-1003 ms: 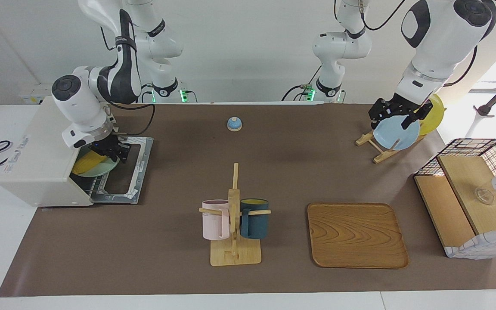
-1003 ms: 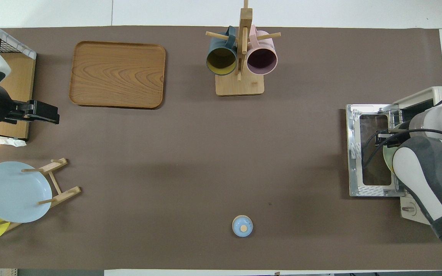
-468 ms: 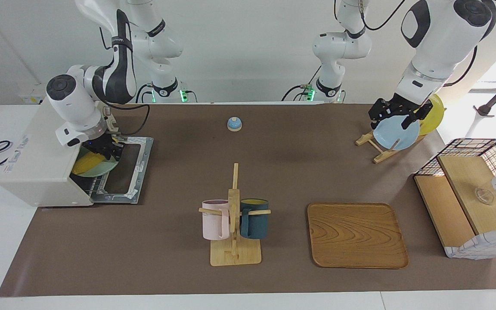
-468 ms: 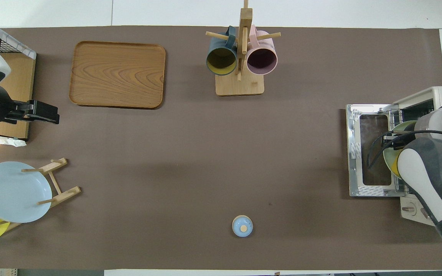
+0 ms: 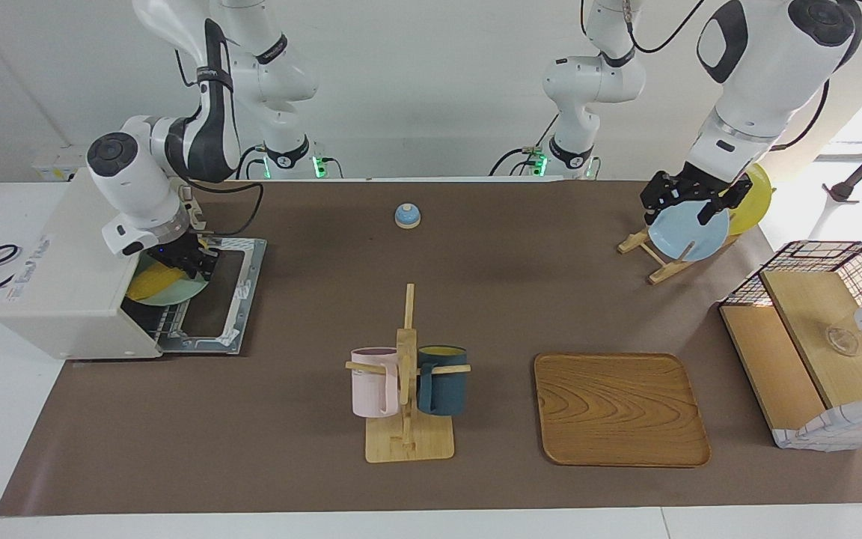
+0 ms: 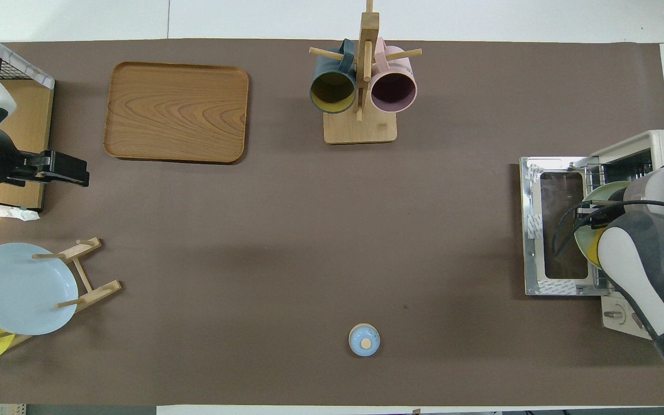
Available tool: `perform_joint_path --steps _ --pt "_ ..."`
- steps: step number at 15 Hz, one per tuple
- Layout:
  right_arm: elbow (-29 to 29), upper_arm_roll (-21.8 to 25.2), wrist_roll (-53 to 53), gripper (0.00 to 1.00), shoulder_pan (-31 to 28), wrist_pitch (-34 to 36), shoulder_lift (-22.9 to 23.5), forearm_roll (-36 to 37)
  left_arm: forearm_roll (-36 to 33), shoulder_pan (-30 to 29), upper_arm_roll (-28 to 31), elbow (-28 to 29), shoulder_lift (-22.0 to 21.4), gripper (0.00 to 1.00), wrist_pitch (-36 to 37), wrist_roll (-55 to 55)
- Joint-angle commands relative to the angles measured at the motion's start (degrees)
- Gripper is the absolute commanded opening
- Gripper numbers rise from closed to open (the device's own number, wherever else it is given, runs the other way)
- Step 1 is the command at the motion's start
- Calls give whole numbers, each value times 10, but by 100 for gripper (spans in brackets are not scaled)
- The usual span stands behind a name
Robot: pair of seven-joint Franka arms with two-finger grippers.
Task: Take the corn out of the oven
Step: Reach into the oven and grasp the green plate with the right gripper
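The cream-white oven (image 5: 64,277) stands at the right arm's end of the table, its door (image 5: 240,296) open and lying flat. The yellow corn (image 5: 150,283) lies on a pale green plate (image 5: 180,293) on the wire rack at the oven's mouth. My right gripper (image 5: 190,260) is down at the plate's rim, beside the corn. In the overhead view the right arm covers most of the corn (image 6: 595,255) and part of the plate (image 6: 591,196). My left gripper (image 5: 689,202) waits open in the air near the basket shelf.
A wooden rack holds a blue plate (image 5: 689,232) and a yellow plate (image 5: 753,198). A mug tree (image 5: 407,374) with a pink and a dark blue mug stands mid-table. There is also a wooden tray (image 5: 618,408), a wire-and-wood basket shelf (image 5: 820,344) and a small blue bell (image 5: 407,215).
My right gripper moved a little farther in at the oven's mouth, then shifted slightly back. More of the green plate shows from above. The left arm has not moved.
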State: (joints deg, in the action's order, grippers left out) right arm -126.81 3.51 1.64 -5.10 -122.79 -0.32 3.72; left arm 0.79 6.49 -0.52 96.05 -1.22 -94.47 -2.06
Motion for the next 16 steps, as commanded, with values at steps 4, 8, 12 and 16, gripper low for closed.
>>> perform_joint_path --steps 4,8,12,16 --pt "31 -4 8 33 2 46 -1 9 -3 4 4 -3 -5 100 6 1" --pt "57 -5 -1 34 1 62 6 9 -3 4 4 -3 -5 100 6 1" --pt "36 -7 -4 31 8 8 6 7 -3 4 4 -3 -5 100 6 0" --pt "12 -7 -2 29 9 -25 6 4 -3 4 4 -3 -5 100 6 0"
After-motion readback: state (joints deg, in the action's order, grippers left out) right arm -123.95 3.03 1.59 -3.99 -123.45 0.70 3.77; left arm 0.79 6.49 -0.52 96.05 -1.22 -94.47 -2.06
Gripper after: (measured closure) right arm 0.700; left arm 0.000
